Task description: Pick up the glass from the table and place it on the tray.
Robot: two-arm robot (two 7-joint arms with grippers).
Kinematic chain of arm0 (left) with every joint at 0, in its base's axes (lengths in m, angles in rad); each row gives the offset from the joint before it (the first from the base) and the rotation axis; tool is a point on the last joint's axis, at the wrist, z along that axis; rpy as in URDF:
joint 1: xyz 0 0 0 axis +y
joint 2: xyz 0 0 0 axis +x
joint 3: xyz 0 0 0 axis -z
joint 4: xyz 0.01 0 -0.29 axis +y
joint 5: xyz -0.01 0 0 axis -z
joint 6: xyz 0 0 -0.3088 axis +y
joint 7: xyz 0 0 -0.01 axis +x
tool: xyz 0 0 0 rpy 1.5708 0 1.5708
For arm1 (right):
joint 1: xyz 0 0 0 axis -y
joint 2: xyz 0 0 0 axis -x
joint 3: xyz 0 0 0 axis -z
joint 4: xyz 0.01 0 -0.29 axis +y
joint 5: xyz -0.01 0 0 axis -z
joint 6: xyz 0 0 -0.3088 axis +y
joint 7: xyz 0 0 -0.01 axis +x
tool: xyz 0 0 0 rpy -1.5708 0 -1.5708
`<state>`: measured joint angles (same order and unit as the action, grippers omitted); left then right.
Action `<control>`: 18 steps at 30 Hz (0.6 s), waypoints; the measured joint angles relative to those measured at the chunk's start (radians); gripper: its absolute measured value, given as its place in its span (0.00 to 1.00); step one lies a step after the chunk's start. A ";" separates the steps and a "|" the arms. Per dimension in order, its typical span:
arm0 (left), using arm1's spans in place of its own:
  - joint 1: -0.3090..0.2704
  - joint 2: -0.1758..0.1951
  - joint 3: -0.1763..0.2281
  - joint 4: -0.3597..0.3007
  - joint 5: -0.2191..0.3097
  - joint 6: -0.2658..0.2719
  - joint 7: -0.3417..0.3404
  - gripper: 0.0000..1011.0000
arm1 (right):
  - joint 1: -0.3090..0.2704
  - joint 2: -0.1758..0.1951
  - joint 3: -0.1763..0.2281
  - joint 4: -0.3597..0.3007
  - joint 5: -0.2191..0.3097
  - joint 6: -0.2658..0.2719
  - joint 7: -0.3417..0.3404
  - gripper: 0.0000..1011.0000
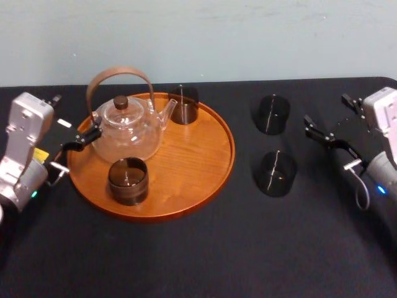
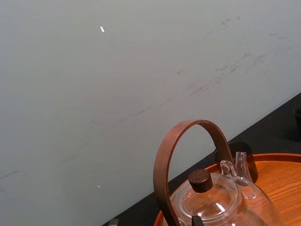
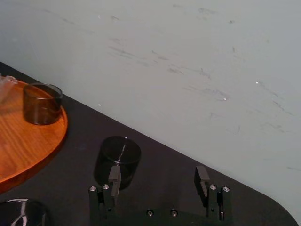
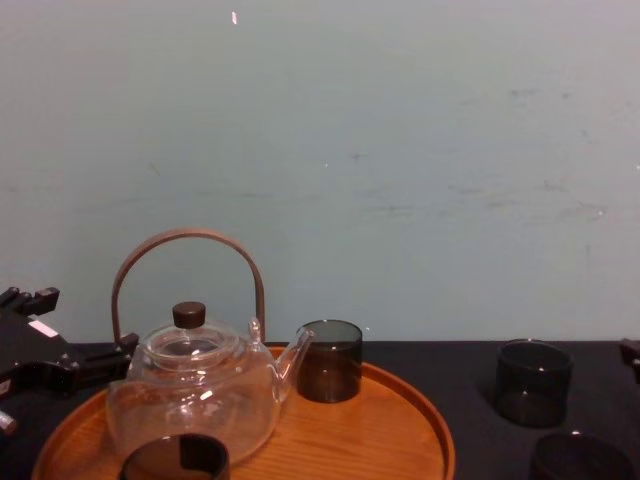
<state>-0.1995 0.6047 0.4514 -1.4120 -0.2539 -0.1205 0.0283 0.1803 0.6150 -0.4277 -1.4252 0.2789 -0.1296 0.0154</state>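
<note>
Head view: teapot (image 1: 127, 127) and two dark glasses (image 1: 128, 181) on tray (image 1: 186, 164), right end effector (image 1: 325, 108) released, empty.

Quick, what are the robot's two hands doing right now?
Left hand: open, holding nothing.
Right hand: open, holding nothing.

Head view: high up, facing forward and down onto the table (image 1: 186, 267); the whole tray (image 1: 198, 155) is seen at mid-range.
Chest view: low, level across the tabletop toward the wall (image 4: 420, 150); the tray's near edge is cut off.
Left wrist view: close behind the teapot (image 2: 223, 207), tilted up at the wall.
Right wrist view: low over the right gripper (image 3: 158, 173), near a dark glass (image 3: 117, 157).
Shared: tray and teapot in head, chest and left wrist views.
</note>
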 joint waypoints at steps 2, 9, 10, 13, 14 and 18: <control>0.000 0.000 0.000 0.000 0.000 0.000 0.000 1.00 | -0.020 0.012 0.012 -0.024 0.008 -0.001 0.012 0.99; 0.000 0.000 0.000 0.000 0.000 0.000 0.000 1.00 | -0.104 0.056 0.055 -0.131 0.025 0.004 0.023 0.99; 0.000 0.000 0.000 0.000 0.000 0.000 0.000 1.00 | -0.115 0.061 0.061 -0.144 0.027 0.005 0.024 0.99; 0.000 0.000 0.000 0.000 0.000 0.000 0.000 1.00 | -0.156 0.079 0.077 -0.189 0.030 0.008 0.028 0.99; 0.000 0.000 0.000 0.000 0.000 0.000 0.000 1.00 | -0.167 0.083 0.081 -0.199 0.031 0.008 0.029 0.99; 0.000 0.000 0.000 0.000 0.000 0.000 0.000 1.00 | -0.218 0.102 0.094 -0.248 0.032 0.016 0.033 0.99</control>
<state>-0.1995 0.6047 0.4514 -1.4119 -0.2539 -0.1205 0.0283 -0.0377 0.7169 -0.3336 -1.6729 0.3113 -0.1135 0.0488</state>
